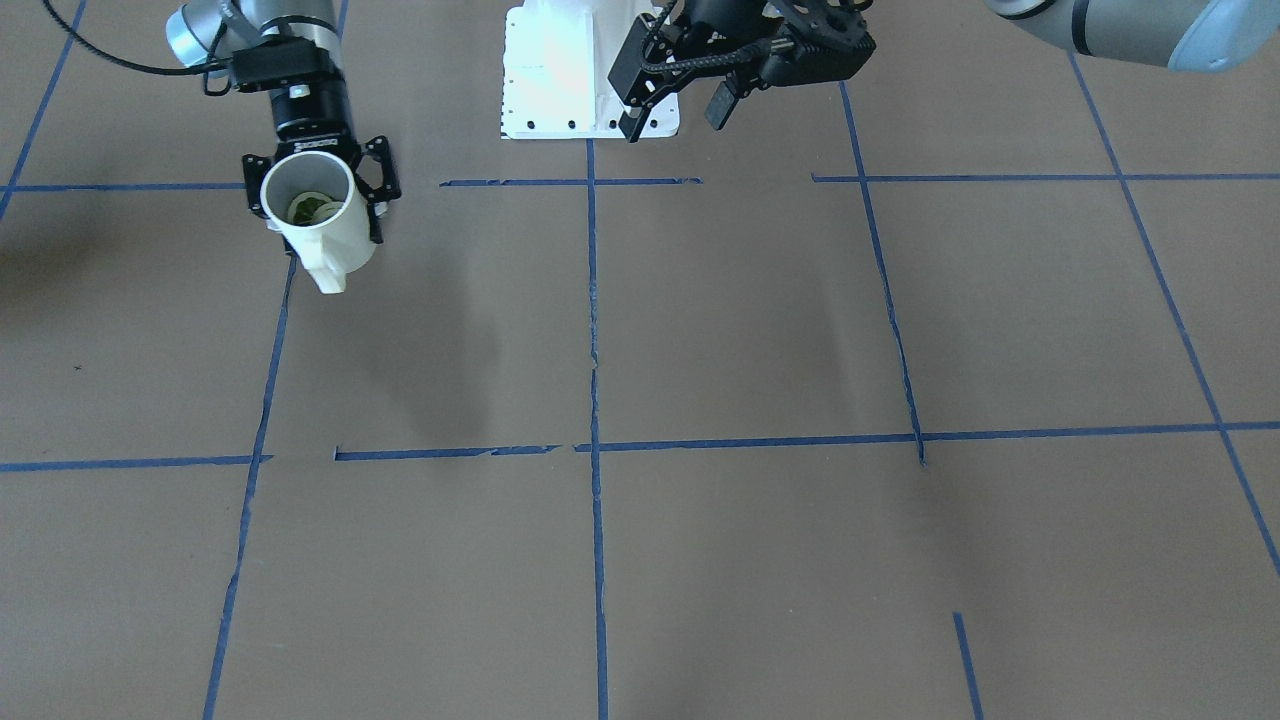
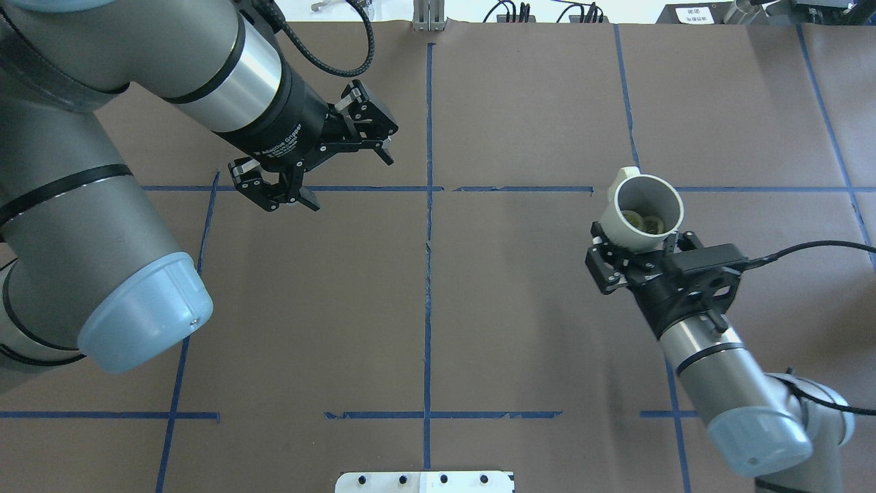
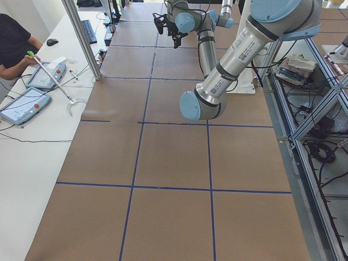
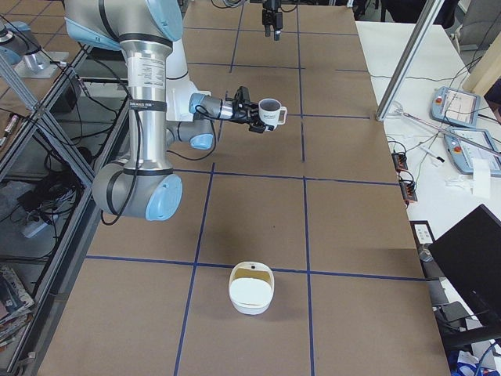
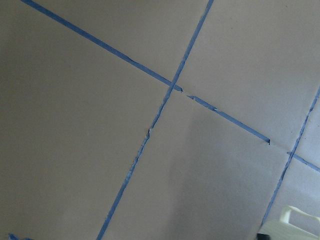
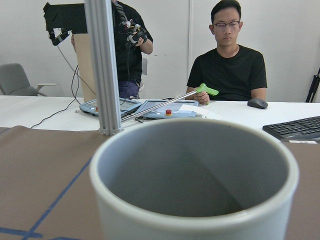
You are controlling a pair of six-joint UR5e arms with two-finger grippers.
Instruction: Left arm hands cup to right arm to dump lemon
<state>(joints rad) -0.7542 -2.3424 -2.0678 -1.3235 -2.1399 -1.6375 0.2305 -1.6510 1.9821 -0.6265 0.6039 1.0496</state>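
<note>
The right end effector [image 2: 642, 250] is closed on the cup [image 2: 649, 209], its fingers pressing the lower wall from either side. This is at centre right of the overhead view. The cup's mouth faces up, its handle points away from the wrist, and the far side view shows it held above the counter [image 2: 520, 308]. The lemon [image 2: 643, 220] lies dimly inside at the bottom as yellow-green pieces. The right arm [image 2: 718, 373] runs back to the lower right corner.

The left end effector [image 2: 348, 179] hangs at upper left with its fingers spread wide and nothing between them, well apart from the cup. The left arm [image 2: 102, 205] fills the left edge. A white bowl [image 4: 250, 290] sits on the counter at lower centre of the right side view.
</note>
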